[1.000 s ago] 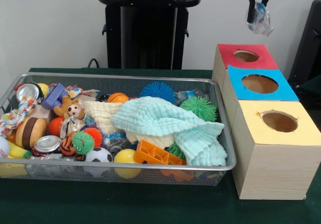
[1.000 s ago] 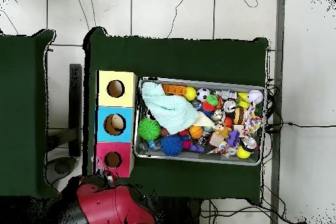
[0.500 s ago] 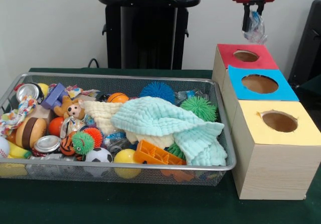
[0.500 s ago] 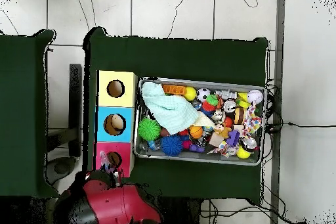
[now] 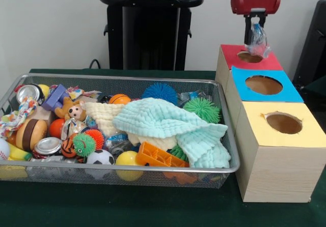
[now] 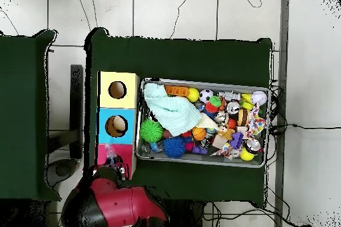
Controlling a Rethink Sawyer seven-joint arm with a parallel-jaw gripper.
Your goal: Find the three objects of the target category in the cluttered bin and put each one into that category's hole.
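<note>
We saw the pincer [image 5: 256,33] pinching a clear plastic wrapper [image 5: 257,43], just above the red box's hole [image 5: 250,57]; wire bin [image 5: 153,168] full of toys, beside the boxes

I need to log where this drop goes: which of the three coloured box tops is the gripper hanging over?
The red-topped box, farthest from the camera in the front view. The gripper, holding a crumpled clear plastic item, hangs over its hole; the blue and yellow ones stand clear.

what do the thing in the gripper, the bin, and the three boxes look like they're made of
Item in the gripper: likely thin clear plastic, crinkled and glinting, see-through.
Bin: silvery wire mesh, probably metal; contents show through its wall.
Boxes: pale wood or wood-look board, grain lines on the sides, with matte red, blue and yellow tops, possibly paper.
</note>
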